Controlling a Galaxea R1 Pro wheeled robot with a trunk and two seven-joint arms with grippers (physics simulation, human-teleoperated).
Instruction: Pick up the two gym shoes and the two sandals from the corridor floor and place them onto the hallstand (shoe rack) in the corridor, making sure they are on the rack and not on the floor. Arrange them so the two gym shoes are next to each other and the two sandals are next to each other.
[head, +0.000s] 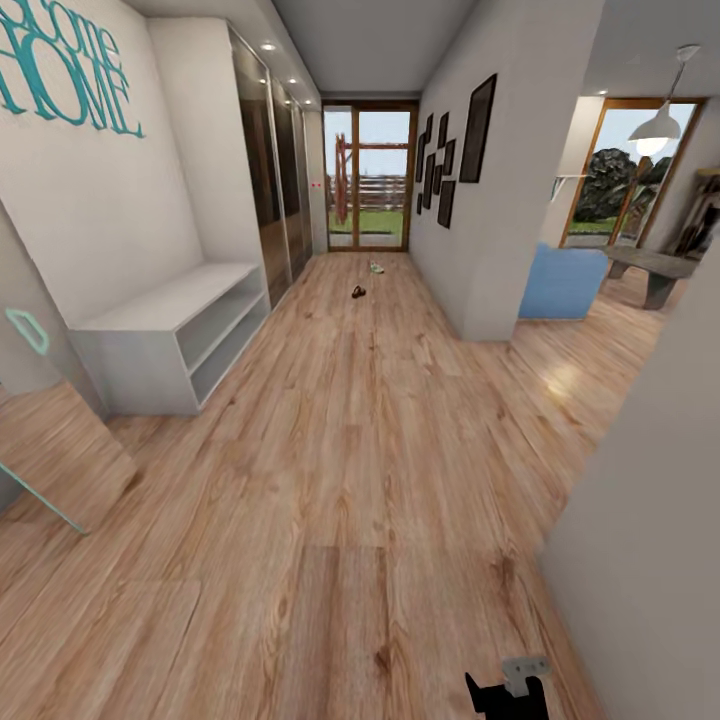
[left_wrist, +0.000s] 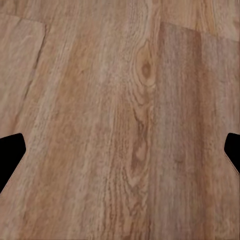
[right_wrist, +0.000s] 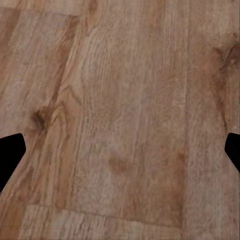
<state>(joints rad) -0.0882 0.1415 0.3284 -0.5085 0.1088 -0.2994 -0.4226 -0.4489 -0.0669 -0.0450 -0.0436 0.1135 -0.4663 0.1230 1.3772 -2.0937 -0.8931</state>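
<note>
Both claws hang wide and empty over the light brown wood-plank corridor floor (head: 350, 480). Far ahead lie a dark brown sandal (head: 357, 292) and, beyond it, a pale gym shoe (head: 376, 267); the pale grey low hallstand (head: 165, 335) sits left. Neither arm looks nearer yet.

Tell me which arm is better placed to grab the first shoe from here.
Neither yet. The dark sandal and the pale gym shoe lie far down the corridor floor. Both the left end effector and the right end effector hang open over bare planks. Drive closer first.

One gym shoe (head: 376, 267), one sandal (head: 358, 292), one hallstand (head: 170, 335).
</note>
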